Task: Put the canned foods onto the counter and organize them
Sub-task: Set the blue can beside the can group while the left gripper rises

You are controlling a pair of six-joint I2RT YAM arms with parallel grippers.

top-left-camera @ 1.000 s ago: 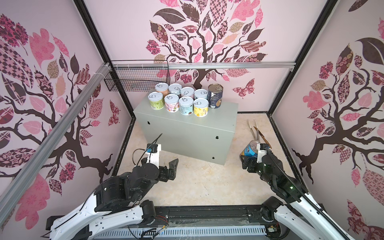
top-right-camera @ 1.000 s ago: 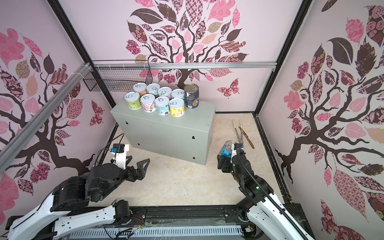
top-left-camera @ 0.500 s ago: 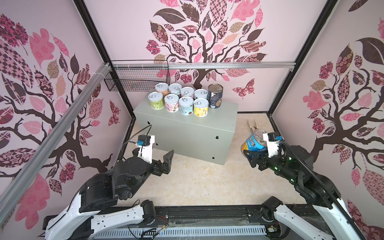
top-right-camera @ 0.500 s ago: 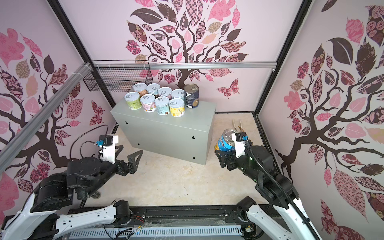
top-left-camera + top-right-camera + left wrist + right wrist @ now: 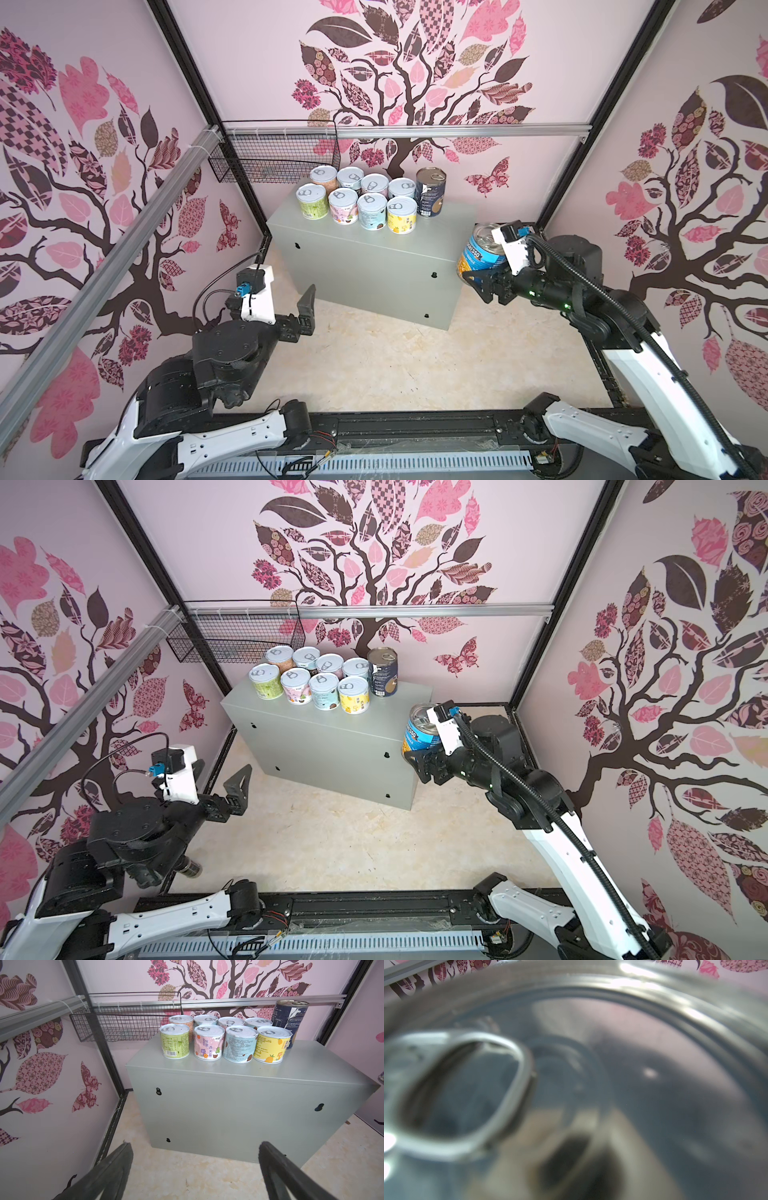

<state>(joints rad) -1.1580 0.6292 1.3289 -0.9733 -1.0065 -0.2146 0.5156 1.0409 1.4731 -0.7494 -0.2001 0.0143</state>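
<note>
Left gripper [image 5: 197, 1169] hangs before the counter [image 5: 374, 266], jaws wide apart, holding nothing. A wire basket [image 5: 274, 162] hangs behind the counter's left end. Eight short cans [image 5: 361, 199] stand upright in two rows on its top, with a dark-labelled can [image 5: 431, 192] upright at their right. The right gripper [image 5: 484, 272] is clamped on the blue-labelled can [image 5: 482, 254], aloft beside the counter's right end, lid up, long axis slightly tilted.

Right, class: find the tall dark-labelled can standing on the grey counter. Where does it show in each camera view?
In a top view: the dark-labelled can is upper centre, at the right end of the cans on the counter.
In a top view: upper centre too.
Left wrist: end of the back row, behind the yellow-labelled can.
Right wrist: not in it; the blue-labelled can fills the picture.
Shared landmark: the yellow-labelled can beside it.
</note>
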